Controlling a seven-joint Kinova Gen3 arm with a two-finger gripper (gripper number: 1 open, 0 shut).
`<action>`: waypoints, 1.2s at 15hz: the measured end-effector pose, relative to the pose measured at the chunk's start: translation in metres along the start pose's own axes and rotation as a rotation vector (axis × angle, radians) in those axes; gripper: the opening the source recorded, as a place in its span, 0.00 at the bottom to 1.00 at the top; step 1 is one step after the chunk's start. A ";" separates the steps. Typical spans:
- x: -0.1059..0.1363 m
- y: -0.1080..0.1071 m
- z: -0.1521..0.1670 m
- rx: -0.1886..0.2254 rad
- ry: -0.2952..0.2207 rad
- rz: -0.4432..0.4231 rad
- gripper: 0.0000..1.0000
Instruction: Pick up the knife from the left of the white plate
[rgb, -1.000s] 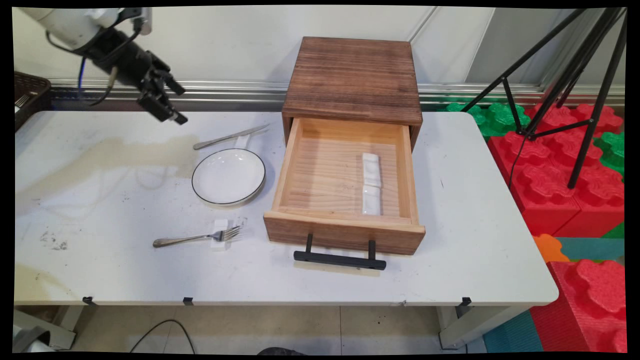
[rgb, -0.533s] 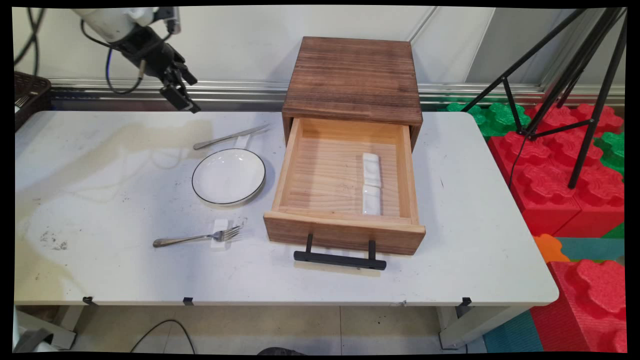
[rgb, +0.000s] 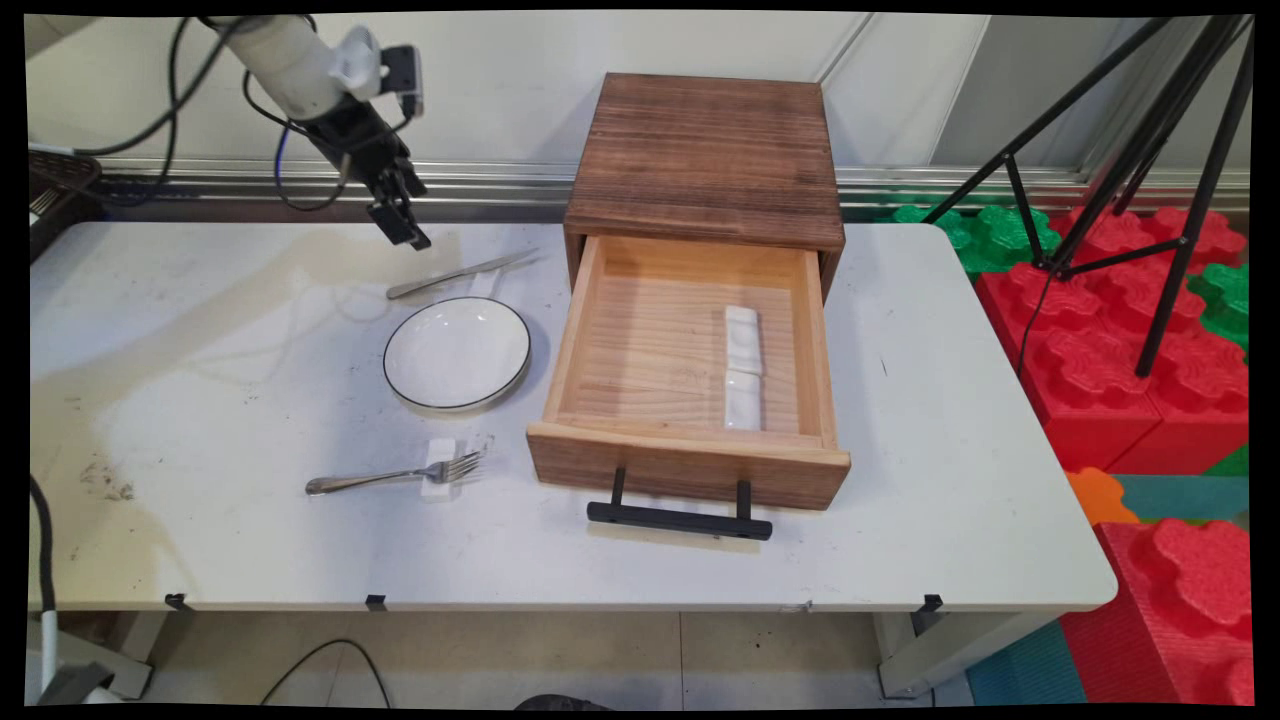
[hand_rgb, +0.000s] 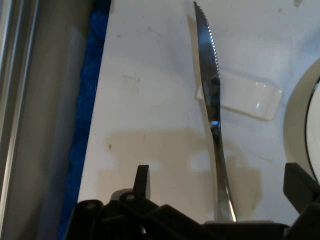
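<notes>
My black gripper (rgb: 407, 226) hangs open above the table's back left part, just left of a steel knife (rgb: 460, 273). The knife lies with its blade propped on a small white rest (rgb: 484, 284). In the hand view the knife (hand_rgb: 212, 110) runs up the middle, its handle end lying between my two spread fingers (hand_rgb: 142, 181), and its serrated blade crosses the white rest (hand_rgb: 250, 97). Nothing is held. The rim of a white plate (hand_rgb: 300, 135) shows at the right edge.
A white plate (rgb: 457, 352) with a dark rim sits in front of the knife. A fork (rgb: 395, 476) rests on a second white rest (rgb: 440, 468). The wooden cabinet (rgb: 706, 160) has its drawer (rgb: 690, 465) pulled out, with two white rests (rgb: 742, 340) inside.
The gripper has travelled right along the table's back edge and come down towards the knife's handle end. Nothing on the table has moved.
</notes>
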 end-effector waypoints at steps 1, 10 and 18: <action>0.001 -0.001 0.006 -0.005 -0.007 0.005 1.00; 0.009 -0.014 0.062 -0.041 -0.031 0.024 1.00; 0.006 -0.020 0.089 -0.060 -0.025 0.029 1.00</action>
